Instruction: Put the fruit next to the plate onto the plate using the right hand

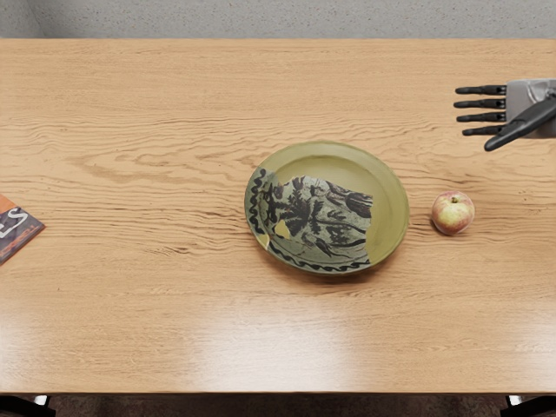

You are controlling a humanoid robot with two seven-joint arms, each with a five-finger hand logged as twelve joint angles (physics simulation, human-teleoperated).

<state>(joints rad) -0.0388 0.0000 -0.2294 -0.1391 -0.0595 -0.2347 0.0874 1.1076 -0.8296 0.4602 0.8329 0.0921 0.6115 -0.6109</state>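
One table (130,113): the wood-grain top fills my view, and everything I need lies on it.
Plate (347,165): olive green with a dark leafy pattern across its centre and lower left. It lies flat at mid-table with nothing on it.
Right hand (512,109): enters from the right edge, beyond the apple and well apart from it. Its fingers are straight and spread, the thumb angles down-left, and it holds nothing.
Booklet (13,230): only a corner shows at the left edge, far from my work.
Apple (453,213): sits on the table just right of the plate, near the rim but not touching. I judge it light, rigid, smooth and prone to roll, so I would wrap its widest part from above, thumb opposite the fingers. The skin is yellow-green with a red blush.
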